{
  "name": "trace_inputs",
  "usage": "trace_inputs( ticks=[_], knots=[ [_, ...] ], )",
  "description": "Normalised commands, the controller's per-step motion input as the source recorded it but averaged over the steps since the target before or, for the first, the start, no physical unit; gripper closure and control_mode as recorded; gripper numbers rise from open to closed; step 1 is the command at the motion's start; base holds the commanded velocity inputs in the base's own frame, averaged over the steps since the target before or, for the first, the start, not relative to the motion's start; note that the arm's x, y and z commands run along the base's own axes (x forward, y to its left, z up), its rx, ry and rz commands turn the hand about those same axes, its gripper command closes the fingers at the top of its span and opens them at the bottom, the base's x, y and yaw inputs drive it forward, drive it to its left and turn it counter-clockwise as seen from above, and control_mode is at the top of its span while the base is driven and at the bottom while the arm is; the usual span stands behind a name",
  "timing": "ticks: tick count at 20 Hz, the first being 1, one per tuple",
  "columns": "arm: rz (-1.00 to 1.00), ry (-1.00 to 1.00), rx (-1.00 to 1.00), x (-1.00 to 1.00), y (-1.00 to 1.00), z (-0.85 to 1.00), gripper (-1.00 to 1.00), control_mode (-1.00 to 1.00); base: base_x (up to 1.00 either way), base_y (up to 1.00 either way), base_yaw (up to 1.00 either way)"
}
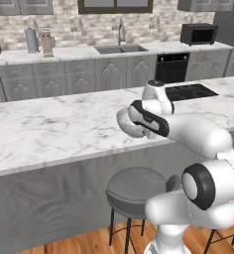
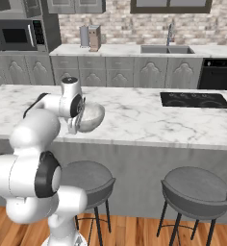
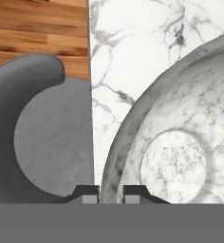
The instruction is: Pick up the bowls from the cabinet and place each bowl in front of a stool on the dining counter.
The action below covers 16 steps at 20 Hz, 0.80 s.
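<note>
The pincer (image 3: 109,193) is closed on the rim of the grey-white marbled bowl (image 3: 180,156), one finger on the outside of the wall and one on the inside, as the hand view shows. In the right base view the bowl (image 2: 90,116) sits low over the near part of the white marble table (image 2: 144,120), just beside the arm's wrist; whether its base touches the marble or hangs just above it I cannot tell. In the left base view the bowl (image 1: 130,125) is partly hidden behind the forearm, near the table's (image 1: 49,134) front edge.

A grey cushioned stool (image 2: 86,180) stands on the wood floor right below that spot, tucked against the table's plain grey base; the hand view looks down on its round seat and curved back (image 3: 38,137) beside the marble edge. A second stool (image 2: 197,192) stands well apart to the right in the right base view.

A black cooktop (image 2: 195,100) is set into the far right of the table. Along the back wall run a sink (image 2: 166,49) and a microwave (image 2: 19,34)
</note>
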Motion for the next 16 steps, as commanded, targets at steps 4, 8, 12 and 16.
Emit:
trace_inputs(
  ticks=[4,8,12,16],
  knots=[
    [0.00,0.04,-0.03,0.46,0.06,-0.20,1.00,-1.00,0.00,0.00,0.00],
    [0.00,0.02,0.00,0.35,0.05,-0.31,1.00,-1.00,0.00,0.00,0.00],
    [0.00,0.03,0.00,0.22,0.02,-0.43,1.00,-1.00,0.00,0.00,0.00],
    [0.00,0.00,0.00,0.02,0.01,-0.47,1.00,-1.00,0.00,0.00,0.00]
  ],
)
